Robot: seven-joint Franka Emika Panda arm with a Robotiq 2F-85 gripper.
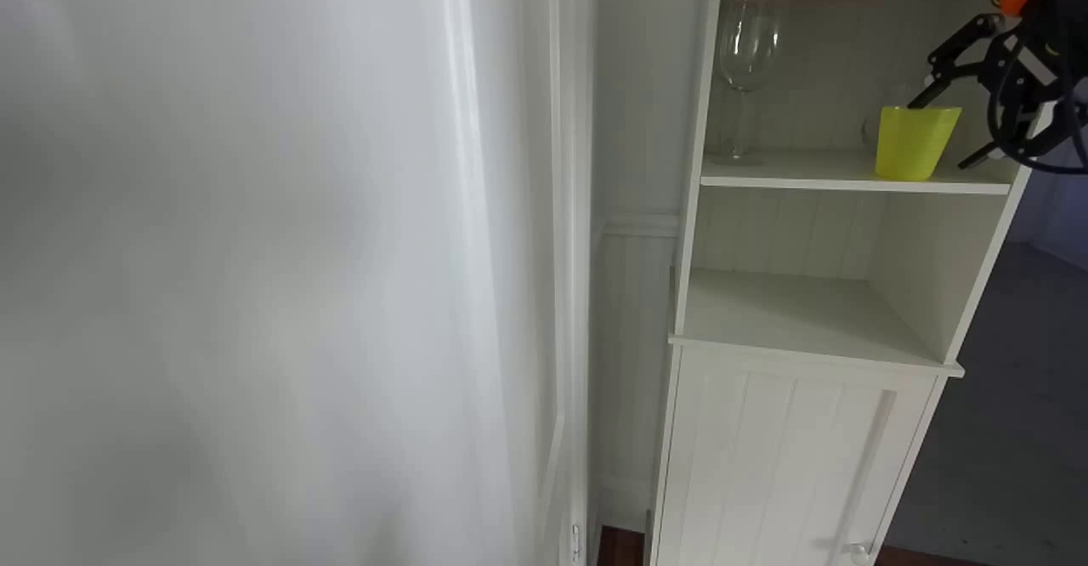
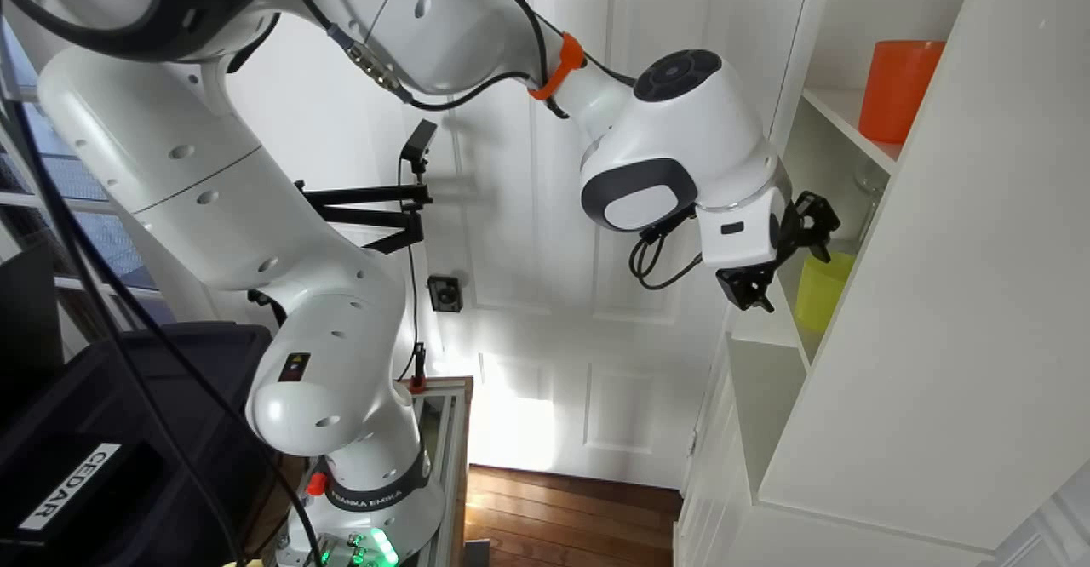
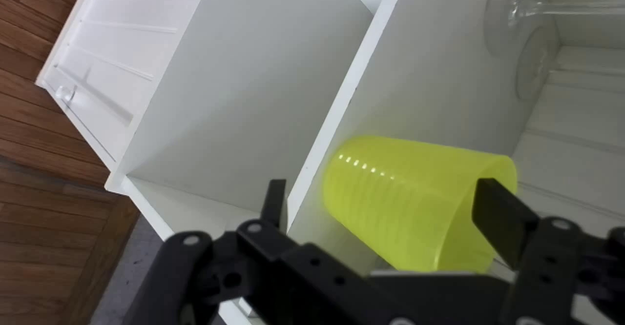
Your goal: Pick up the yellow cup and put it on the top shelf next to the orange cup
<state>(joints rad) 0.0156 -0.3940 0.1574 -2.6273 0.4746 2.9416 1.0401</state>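
Wrist view places the yellow cup (image 3: 405, 203) at four o'clock from the middle of the frame, seen between the two fingers of the gripper (image 3: 383, 188), which are spread wide. The finger toward three o'clock overlaps the cup's mouth; whether it touches the rim, I cannot tell. In an exterior view the cup stands upright on a white shelf (image 1: 807, 166), near the front edge, with the gripper at two o'clock from it. On the same shelf stands a clear wine glass (image 1: 748, 56), at ten o'clock from the cup. In an exterior view the orange cup (image 2: 903, 90) sits on the upper shelf (image 2: 839, 105), at one o'clock from the yellow one. Both shelves belong to a white cabinet (image 2: 962, 312). Farther out, the arm (image 2: 221, 192) extends toward ten o'clock, a white panelled door (image 2: 528, 235) stands behind it, and wooden floor (image 2: 570, 516) shows at six o'clock.
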